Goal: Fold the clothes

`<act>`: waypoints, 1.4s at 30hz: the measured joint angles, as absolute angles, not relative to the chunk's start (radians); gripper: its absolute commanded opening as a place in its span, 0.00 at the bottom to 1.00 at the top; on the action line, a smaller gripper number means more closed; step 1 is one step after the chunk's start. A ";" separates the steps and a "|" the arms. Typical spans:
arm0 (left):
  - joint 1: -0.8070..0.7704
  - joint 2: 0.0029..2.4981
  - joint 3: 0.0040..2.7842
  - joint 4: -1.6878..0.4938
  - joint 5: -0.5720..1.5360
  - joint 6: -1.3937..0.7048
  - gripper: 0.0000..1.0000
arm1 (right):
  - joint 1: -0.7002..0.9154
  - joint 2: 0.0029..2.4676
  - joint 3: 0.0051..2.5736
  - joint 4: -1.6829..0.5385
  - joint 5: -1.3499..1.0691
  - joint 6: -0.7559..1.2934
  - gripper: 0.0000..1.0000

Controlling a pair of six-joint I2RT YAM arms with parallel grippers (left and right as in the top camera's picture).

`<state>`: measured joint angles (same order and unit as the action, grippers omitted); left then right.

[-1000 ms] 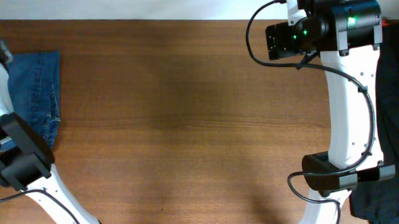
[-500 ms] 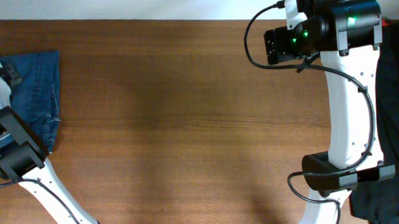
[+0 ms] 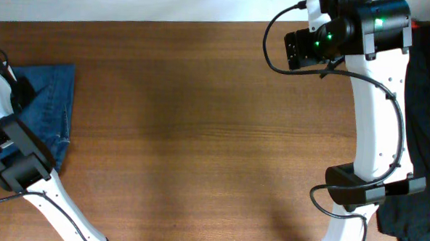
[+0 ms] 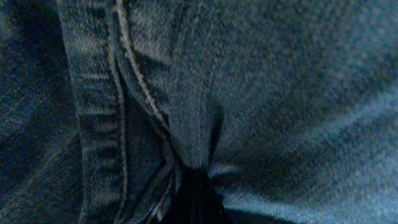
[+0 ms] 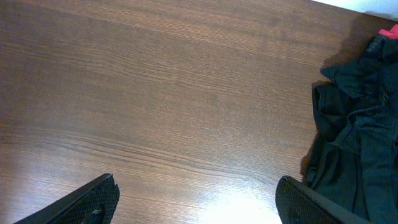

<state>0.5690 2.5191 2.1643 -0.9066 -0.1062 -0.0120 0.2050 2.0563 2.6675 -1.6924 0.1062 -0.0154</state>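
Observation:
The blue denim jeans [image 3: 52, 110] lie bunched at the table's far left edge, partly under my left arm. My left gripper [image 3: 16, 90] sits on their left side. The left wrist view is filled with denim [image 4: 261, 93] with a tan-stitched seam, and the cloth puckers into the dark jaws [image 4: 199, 199] at the bottom, so the gripper is shut on the jeans. My right gripper [image 3: 297, 48] hovers at the far right of the table. In the right wrist view its fingers [image 5: 196, 186] are wide open and empty above bare wood.
A heap of black clothing with a red bit [image 5: 357, 118] lies at the table's right edge, also seen in the overhead view [image 3: 428, 101]. The brown wooden table [image 3: 200, 134] stretches between the arms. A white wall runs along the back.
The left gripper has shifted right and slightly down, dragging the jeans a little further onto the table. The right arm has barely moved.

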 measured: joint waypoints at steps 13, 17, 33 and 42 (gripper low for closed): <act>0.537 2.511 2.169 -0.989 -0.153 -0.079 0.11 | 0.205 2.056 2.667 -1.692 0.107 -0.028 0.91; 0.532 2.531 2.237 -1.063 -0.154 -0.069 0.19 | 0.205 2.056 2.667 -1.692 0.107 -0.028 0.99; 0.393 2.556 3.129 -1.657 -0.055 0.004 0.99 | 0.205 2.056 2.667 -1.692 0.105 -0.030 0.99; 0.243 2.499 3.128 -1.684 -0.073 0.004 0.99 | 0.100 2.056 2.667 -1.692 0.093 -0.009 0.99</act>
